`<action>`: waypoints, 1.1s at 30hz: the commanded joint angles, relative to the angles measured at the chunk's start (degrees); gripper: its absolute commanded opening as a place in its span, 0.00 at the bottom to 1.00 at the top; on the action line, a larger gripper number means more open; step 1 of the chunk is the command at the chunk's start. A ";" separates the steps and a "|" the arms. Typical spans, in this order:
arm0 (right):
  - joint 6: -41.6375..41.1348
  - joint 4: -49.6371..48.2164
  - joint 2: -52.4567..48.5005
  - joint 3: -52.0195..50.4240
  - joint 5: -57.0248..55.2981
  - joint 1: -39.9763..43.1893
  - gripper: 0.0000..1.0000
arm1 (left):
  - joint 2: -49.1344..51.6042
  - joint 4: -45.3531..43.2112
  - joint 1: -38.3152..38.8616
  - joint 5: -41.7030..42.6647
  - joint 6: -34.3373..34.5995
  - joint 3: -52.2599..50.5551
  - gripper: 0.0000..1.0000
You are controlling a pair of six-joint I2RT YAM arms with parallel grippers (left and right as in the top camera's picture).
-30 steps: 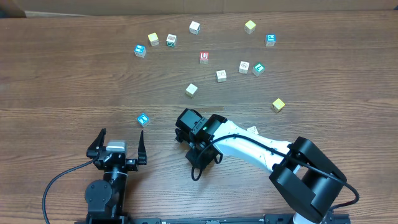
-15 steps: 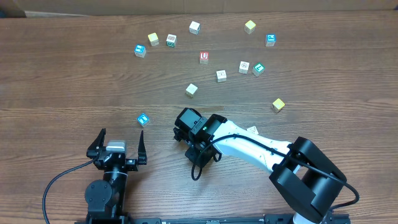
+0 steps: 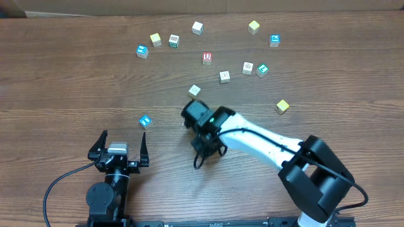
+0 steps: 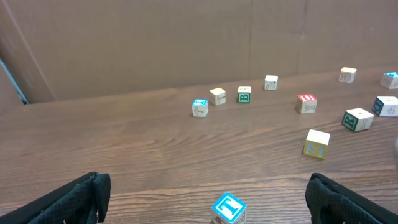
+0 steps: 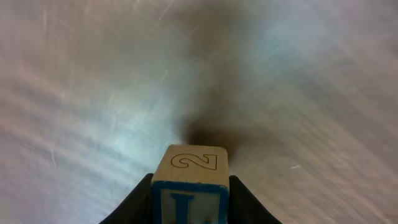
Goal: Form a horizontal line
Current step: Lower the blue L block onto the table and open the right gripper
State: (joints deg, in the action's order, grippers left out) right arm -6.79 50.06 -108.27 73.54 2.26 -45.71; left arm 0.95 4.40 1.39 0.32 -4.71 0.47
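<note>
My right gripper (image 3: pixel 193 117) is shut on a wooden letter cube (image 5: pixel 191 165) with a blue "L" face and a "2" on its top. It holds the cube over bare table near the middle. The table below is blurred in the right wrist view. My left gripper (image 3: pixel 124 137) is open and empty at the front left. A blue "T" cube (image 3: pixel 146 121) sits just ahead of it, between the fingers in the left wrist view (image 4: pixel 229 208). A tan cube (image 3: pixel 194 91) and a red "U" cube (image 3: pixel 207 58) stand apart. No row of touching cubes shows.
Several more letter cubes lie scattered across the far half of the table, among them a blue one (image 3: pixel 142 51), a green one (image 3: pixel 262 69) and plain yellow ones (image 3: pixel 282 106) (image 3: pixel 254 26). A brown cardboard wall (image 4: pixel 186 37) backs the table.
My right gripper has moved away from the front edge, toward the tan cube, carrying the "L" cube. The left arm has not moved.
</note>
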 commanded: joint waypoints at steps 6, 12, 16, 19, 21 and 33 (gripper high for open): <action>-11.28 -0.31 -0.20 4.55 3.93 4.59 0.28 | -0.59 0.04 -0.20 -0.35 -1.09 -0.20 1.00; -15.89 1.77 -0.20 4.44 4.07 3.41 0.24 | -0.59 0.04 -0.22 -0.35 -1.09 -0.20 1.00; -15.98 1.92 -0.57 4.42 0.96 1.64 0.24 | -0.59 0.04 -0.20 -0.35 -1.09 -0.20 1.00; -17.64 2.40 -1.22 4.44 -0.33 1.31 0.26 | -0.59 0.04 -0.22 -0.35 -1.07 -0.20 1.00; -17.68 2.62 -1.51 4.44 -0.24 1.53 0.30 | -0.59 0.04 -0.20 -0.35 -1.09 -0.20 1.00; -17.64 2.34 -1.86 4.44 0.35 1.86 0.38 | -0.59 0.04 -0.22 -0.35 -1.09 -0.20 1.00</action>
State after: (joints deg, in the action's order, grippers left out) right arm -24.01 52.58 -109.58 76.93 3.36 -44.23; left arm 0.95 4.40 1.39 0.32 -4.71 0.47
